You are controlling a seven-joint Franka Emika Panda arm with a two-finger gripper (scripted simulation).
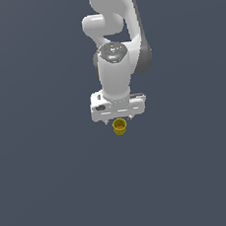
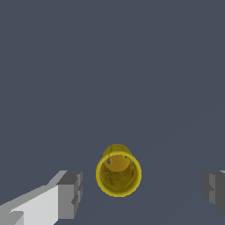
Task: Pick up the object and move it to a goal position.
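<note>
Hovering with jaws spread wide, the claw brackets the yellow cup, which sits upright between the fingers, nearer one than the other. Centring it first, then descending and closing gently, should keep it from tipping.

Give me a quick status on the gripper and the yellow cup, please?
Gripper open, fingers either side of the cup, no contact visible. Yellow cup upright, hollow top facing the wrist camera, not grasped. Nothing in the way.
</note>
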